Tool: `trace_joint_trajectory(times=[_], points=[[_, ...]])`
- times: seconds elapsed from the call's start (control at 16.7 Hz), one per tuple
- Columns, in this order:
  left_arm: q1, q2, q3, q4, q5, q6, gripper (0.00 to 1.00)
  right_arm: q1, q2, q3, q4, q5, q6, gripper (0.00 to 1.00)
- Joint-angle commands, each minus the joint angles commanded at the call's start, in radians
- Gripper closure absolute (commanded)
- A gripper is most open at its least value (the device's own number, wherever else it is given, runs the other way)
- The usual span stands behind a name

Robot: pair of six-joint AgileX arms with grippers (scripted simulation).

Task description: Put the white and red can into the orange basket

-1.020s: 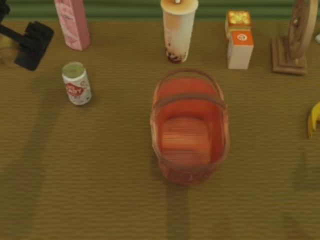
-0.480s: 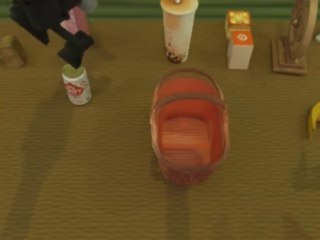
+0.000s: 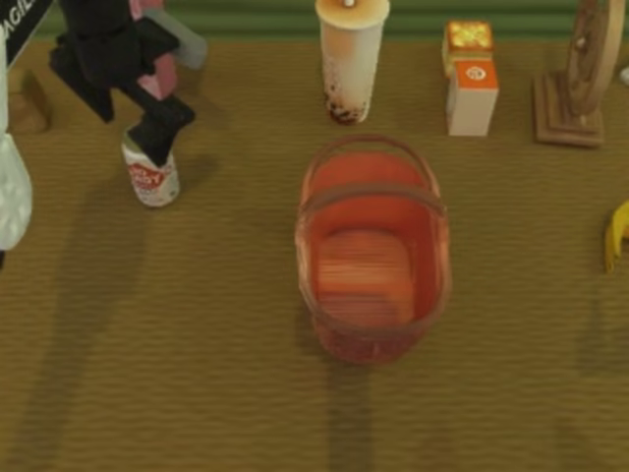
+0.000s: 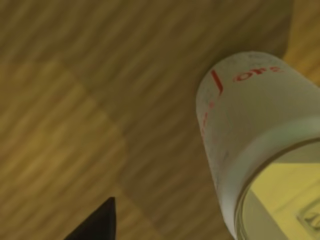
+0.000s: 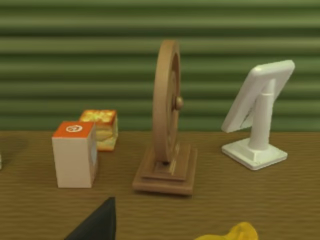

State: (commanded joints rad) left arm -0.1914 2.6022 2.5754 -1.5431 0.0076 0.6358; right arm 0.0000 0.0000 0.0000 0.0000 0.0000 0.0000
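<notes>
The white and red can (image 3: pixel 153 183) stands upright at the table's left rear; in the left wrist view the can (image 4: pixel 250 125) fills one side, its metallic top close to the camera. My left gripper (image 3: pixel 157 136) hangs directly over the can's top, open, with one dark fingertip (image 4: pixel 102 225) showing beside the can and nothing gripped. The orange basket (image 3: pixel 307 258) sits mid-table, to the right of the can, its handle (image 3: pixel 371 189) arched across it and nothing inside. My right arm is out of the top view; its open gripper shows one fingertip (image 5: pixel 102 222) above the table at the right.
A cream bubble-tea cup (image 3: pixel 350 59) stands behind the basket. The left arm partly hides a pink carton (image 3: pixel 159 71). At the back right are a white-orange box (image 3: pixel 472 96), a yellow-orange box (image 3: pixel 469 36), a wooden wheel (image 3: pixel 580 79) and a white stand (image 5: pixel 257 120). A yellow object (image 3: pixel 617 234) lies at the right edge.
My left arm has swung in from the far left and come down, so its gripper now covers the can's top. The can and the basket have not moved.
</notes>
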Motion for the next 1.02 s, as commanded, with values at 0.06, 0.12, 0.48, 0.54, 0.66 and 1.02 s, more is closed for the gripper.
trace_joint_trajectory(times=[0.06, 0.12, 0.48, 0.54, 0.66, 1.02], points=[[0.000, 0.000, 0.000, 0.000, 0.000, 0.000, 0.00, 0.000, 0.000, 0.000, 0.000, 0.000, 0.000, 0.00], [0.000, 0.000, 0.000, 0.000, 0.000, 0.000, 0.00, 0.000, 0.000, 0.000, 0.000, 0.000, 0.000, 0.00], [0.001, -0.014, -0.079, 0.071, 0.000, 0.001, 0.00, 0.000, 0.000, 0.000, 0.000, 0.000, 0.000, 0.00], [0.001, -0.021, -0.124, 0.105, 0.000, 0.000, 0.00, 0.000, 0.000, 0.000, 0.000, 0.000, 0.000, 0.00], [0.001, -0.032, -0.214, 0.176, 0.000, 0.000, 0.00, 0.000, 0.000, 0.000, 0.000, 0.000, 0.000, 0.00], [0.001, -0.040, -0.274, 0.234, -0.001, 0.001, 0.00, 0.000, 0.000, 0.000, 0.000, 0.000, 0.000, 0.00]])
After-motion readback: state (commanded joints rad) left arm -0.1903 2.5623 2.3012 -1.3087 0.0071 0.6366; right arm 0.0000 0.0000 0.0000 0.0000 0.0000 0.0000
